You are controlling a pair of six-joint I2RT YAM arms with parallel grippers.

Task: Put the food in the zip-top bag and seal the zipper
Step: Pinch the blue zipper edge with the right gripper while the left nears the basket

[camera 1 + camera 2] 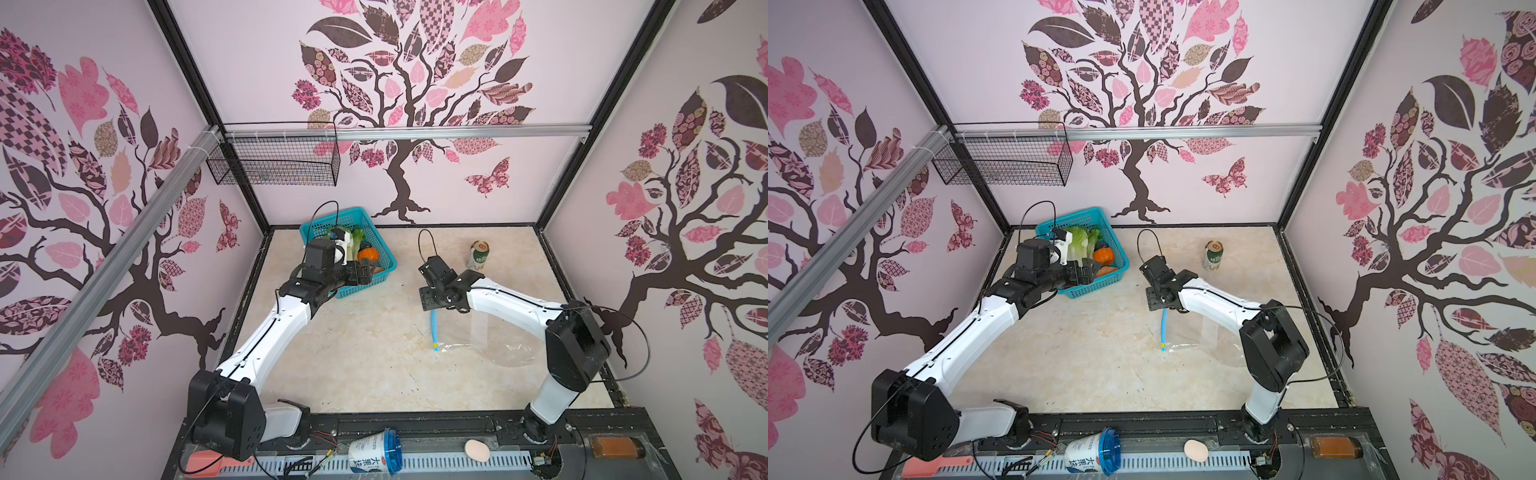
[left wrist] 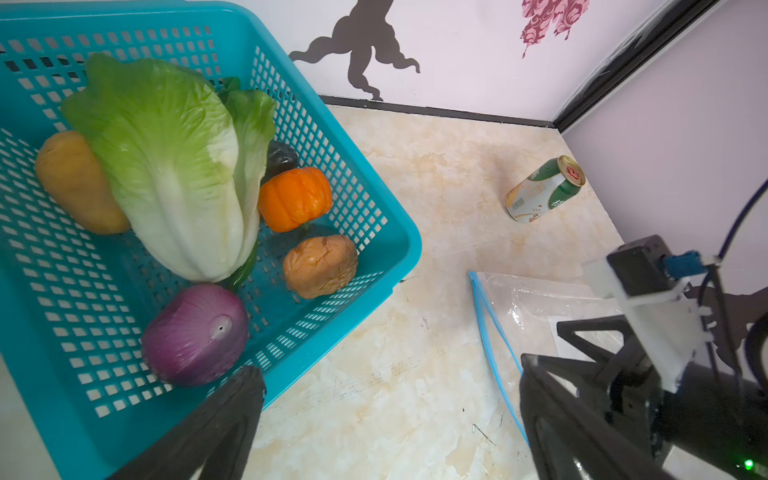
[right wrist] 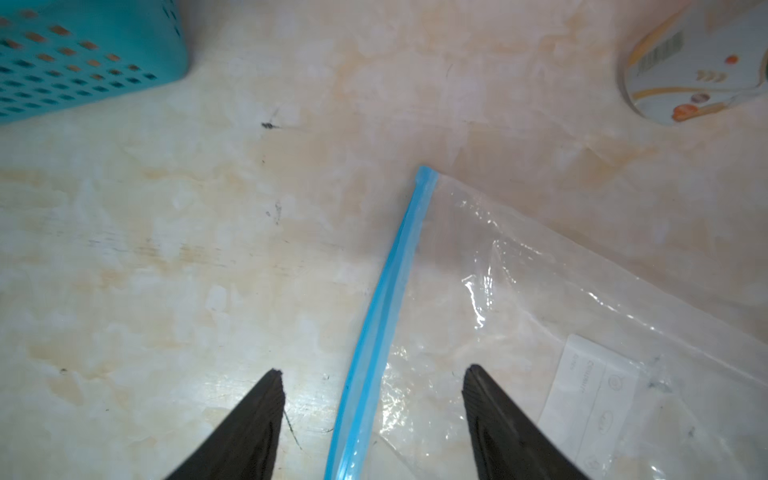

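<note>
Your right pincer [image 3: 374,370] stands open, with the thin light blue zipper strip [image 3: 399,266] lying on the desk [image 3: 166,249] between its tips.

glossy plastic bag [image 3: 582,299]; perforated plastic basket [image 2: 397,245]

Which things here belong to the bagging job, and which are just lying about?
Job: napa cabbage, pumpkin, purple onion, zip-top bag, zipper.
Lying about: drink can, blue-lidded cup, egg-shaped thing.

With both arms outstretched, left claw [image 2: 390,370] and right claw [image 3: 374,370] gape.
</note>
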